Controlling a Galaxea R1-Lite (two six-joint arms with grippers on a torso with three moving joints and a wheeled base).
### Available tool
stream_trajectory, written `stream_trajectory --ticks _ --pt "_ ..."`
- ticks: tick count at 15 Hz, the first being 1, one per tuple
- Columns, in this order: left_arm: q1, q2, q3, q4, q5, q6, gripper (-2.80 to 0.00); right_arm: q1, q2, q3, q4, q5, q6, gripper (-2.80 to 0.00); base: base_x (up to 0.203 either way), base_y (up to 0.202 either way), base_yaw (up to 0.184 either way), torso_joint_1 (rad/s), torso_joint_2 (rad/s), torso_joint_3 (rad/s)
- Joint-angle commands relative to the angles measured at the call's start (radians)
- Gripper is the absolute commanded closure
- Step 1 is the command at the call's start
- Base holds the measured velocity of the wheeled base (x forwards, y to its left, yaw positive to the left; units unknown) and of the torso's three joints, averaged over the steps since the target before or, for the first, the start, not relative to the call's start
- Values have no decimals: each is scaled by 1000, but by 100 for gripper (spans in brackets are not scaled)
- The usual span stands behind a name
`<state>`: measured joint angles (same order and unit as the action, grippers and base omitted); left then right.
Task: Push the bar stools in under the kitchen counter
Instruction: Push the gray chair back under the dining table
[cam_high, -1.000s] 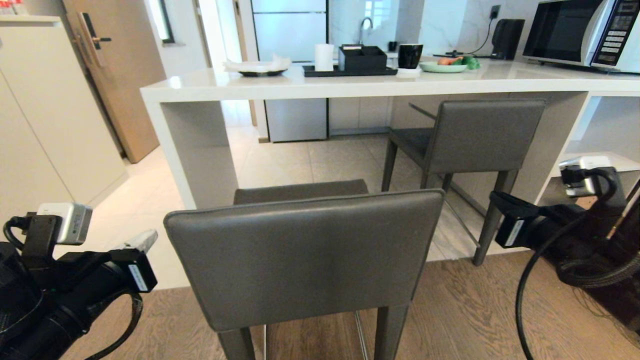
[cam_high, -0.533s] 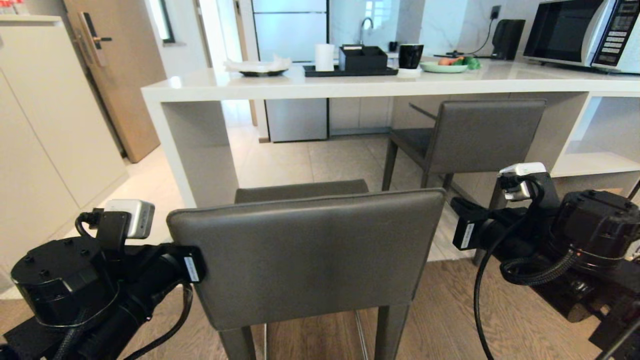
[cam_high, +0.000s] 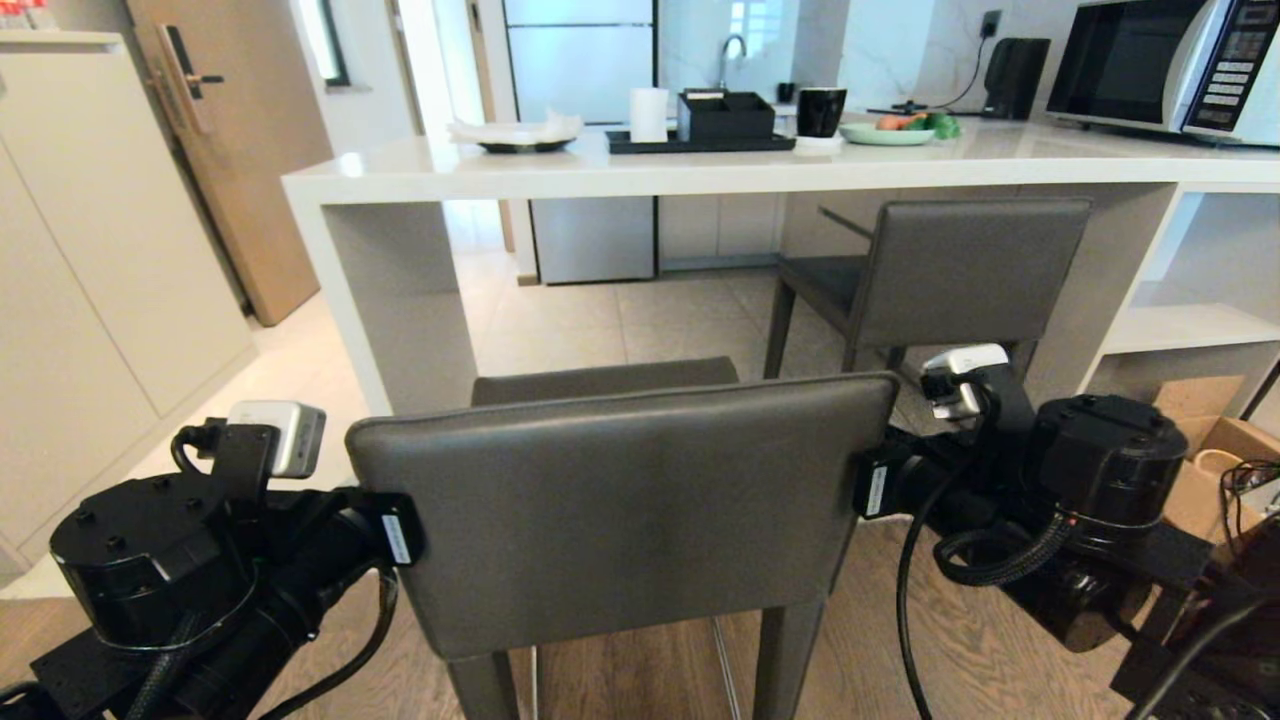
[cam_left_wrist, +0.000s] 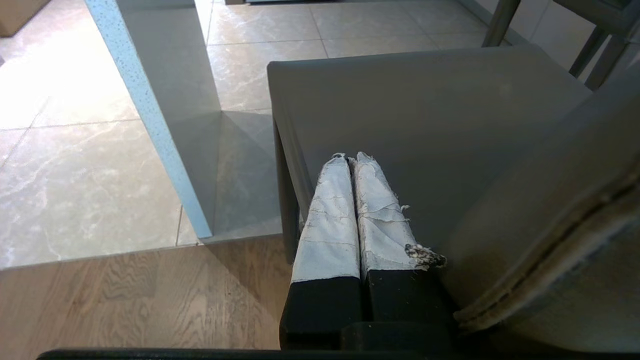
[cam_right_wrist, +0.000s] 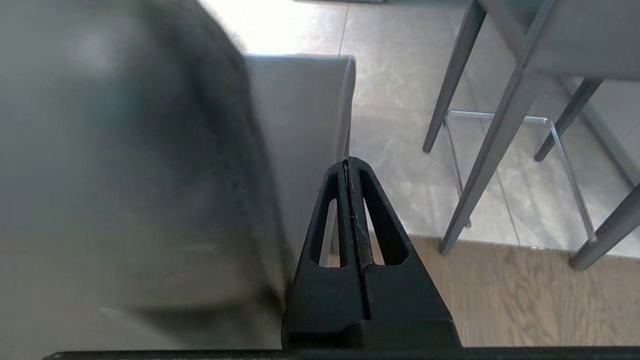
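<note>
The near bar stool (cam_high: 620, 510) stands in front of me, its backrest toward me and its seat short of the kitchen counter (cam_high: 700, 170). The second bar stool (cam_high: 960, 270) sits partly under the counter at the right. My left arm (cam_high: 200, 560) presses against the backrest's left edge and my right arm (cam_high: 1080, 480) against its right edge. In the head view both sets of fingers are hidden behind the backrest. The left gripper (cam_left_wrist: 350, 157) is shut and empty, lying over the seat (cam_left_wrist: 425, 110). Shut and empty too, the right gripper (cam_right_wrist: 347, 162) runs alongside the backrest (cam_right_wrist: 125, 175).
The counter's slab end leg (cam_high: 390, 300) stands left of the near stool. A tray (cam_high: 700, 143), cup (cam_high: 820, 110), green plate (cam_high: 885, 133) and microwave (cam_high: 1160, 65) sit on the counter. A cardboard box (cam_high: 1210, 450) lies low at the right, and a white cabinet (cam_high: 90, 250) is at the left.
Both arms have swung inward from the sides to the two edges of the near stool's backrest. The backrest has shifted slightly to the right.
</note>
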<state>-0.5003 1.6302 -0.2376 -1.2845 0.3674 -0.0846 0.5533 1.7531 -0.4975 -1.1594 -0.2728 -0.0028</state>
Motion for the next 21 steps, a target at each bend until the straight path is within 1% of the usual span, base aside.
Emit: stream_trajectory --ticks 1,4,7,10,13,18,21 --pt "-4 2 1 -6 1 -9 0 15 52 -18 -8 -6 0 0 0 0 0 0 0 0" --pt "-3 -4 -6 -7 4 -9 0 20 65 -67 -6 -49 -2 0 0 0 0 0 0 0" --pt "-6 -12 -7 -8 1 -7 0 20 62 -61 -8 -52 0 0 0 0 0 0 0 0" --pt "-9 22 -31 -8 0 -17 0 20 80 -83 -5 -51 -5 0 0 0 0 0 0 0" --pt "-9 93 -85 -9 2 -18 0 17 113 -128 -2 -54 -8 0 0 0 0 0 0 0" --pt "-6 240 -225 -9 -3 -21 0 13 128 -131 -3 -62 -6 0 0 0 0 0 0 0" --pt "9 301 -309 -9 -13 -17 0 17 159 -163 -3 -61 -14 0 0 0 0 0 0 0"
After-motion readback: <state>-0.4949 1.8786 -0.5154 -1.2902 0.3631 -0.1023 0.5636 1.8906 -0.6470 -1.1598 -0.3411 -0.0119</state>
